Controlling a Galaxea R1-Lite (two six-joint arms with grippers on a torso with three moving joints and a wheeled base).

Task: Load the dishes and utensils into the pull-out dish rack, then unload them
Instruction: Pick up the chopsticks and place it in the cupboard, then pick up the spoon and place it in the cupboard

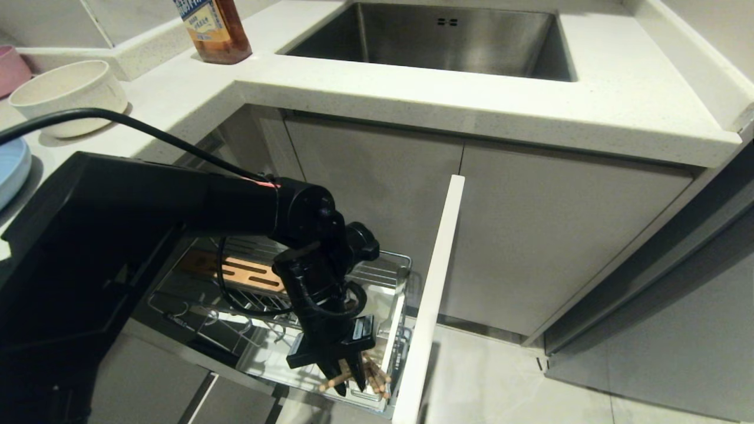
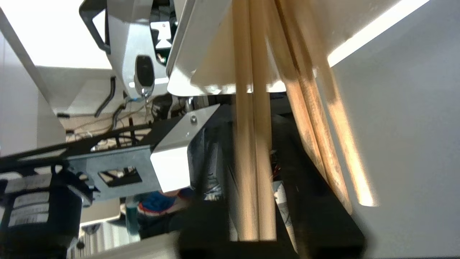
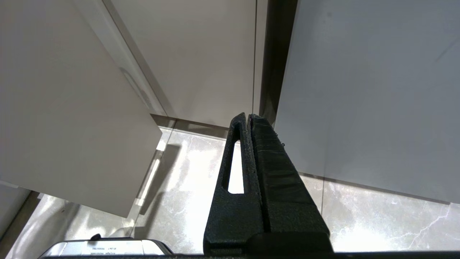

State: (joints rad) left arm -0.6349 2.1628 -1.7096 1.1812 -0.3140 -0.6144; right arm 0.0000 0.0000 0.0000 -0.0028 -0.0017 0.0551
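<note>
My left gripper (image 1: 347, 374), pointing down into the near right corner of the pull-out dish rack (image 1: 377, 268): jaws around the pair of chopsticks (image 1: 353, 377); I cannot tell whether they clamp it or stand slightly apart. In the left wrist view the chopsticks (image 2: 251, 162) run straight out between the dark fingers (image 2: 323, 216), with further wooden sticks (image 2: 316, 136) leaning just beside them against the white utensil holder (image 2: 215, 46). Utensil holder (image 1: 393, 330): near right of the rack, just behind the tall pale cabinet front (image 1: 433, 294), which stands pulled out. Slotted wood-coloured strip (image 1: 247, 272): far left part of the rack, partly hidden by my arm. Cream-white bowl (image 1: 68, 94): on the table (image 1: 618, 94), far left. Light-blue plate (image 1: 12, 168): left edge of the table, nearer than the bowl, mostly cut off. Brown bottle (image 1: 215, 29) and steel sink (image 1: 436, 38): far side of the table. My right gripper (image 3: 249, 151): jaws together, holding nothing, hanging over the pale floor (image 3: 377, 216) before cabinet doors.
</note>
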